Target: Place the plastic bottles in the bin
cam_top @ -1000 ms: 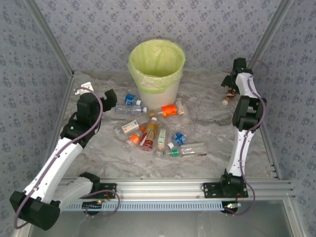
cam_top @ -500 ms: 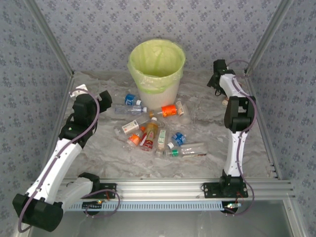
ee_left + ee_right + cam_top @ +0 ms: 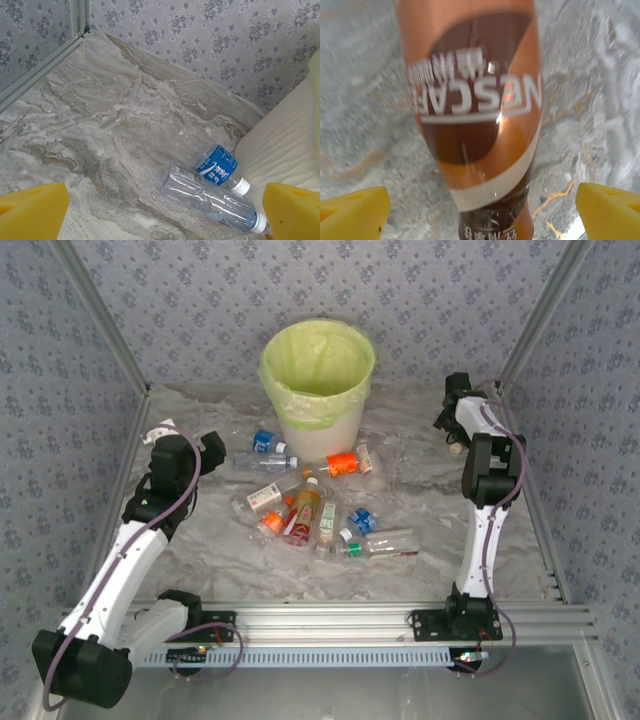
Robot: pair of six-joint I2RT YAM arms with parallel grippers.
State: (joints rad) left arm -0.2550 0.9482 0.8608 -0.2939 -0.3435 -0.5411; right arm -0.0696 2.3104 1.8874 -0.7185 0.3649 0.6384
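At upper centre of the overhead view: white bin (image 3: 325,428), upright, with a pale yellow-green bag (image 3: 318,340) folded over its rim. Just below it, at mid-frame: a loose scatter of plastic bottles (image 3: 305,512) lying on the marbled table (image 3: 420,490), all outside the bin. Orange-labelled bottle (image 3: 343,463) close to the bin's foot; amber-filled bottle (image 3: 303,510) in the thick of the heap. Left of centre: left gripper (image 3: 212,447), jaws spread and empty, near the heap's left end. At upper right: right gripper (image 3: 452,420), pointing down beside the right wall, well apart from the heap.

In the left wrist view, at the two lower corners: yellow fingertips (image 3: 32,210) set wide apart, with nothing gripped. At lower right, ahead of them: blue-labelled bottle (image 3: 217,167) and clear bottle (image 3: 210,197), lying just beside each other, white caps toward the bin's ribbed white wall at the right edge.

In the right wrist view, at centre: brown coffee bottle (image 3: 475,115) with an orange-and-brown label, lettering upside down, blurred, lying on the table. At the lower corners: the right claw's yellow tips, far apart on either side of that bottle, clear of it, not clamped.
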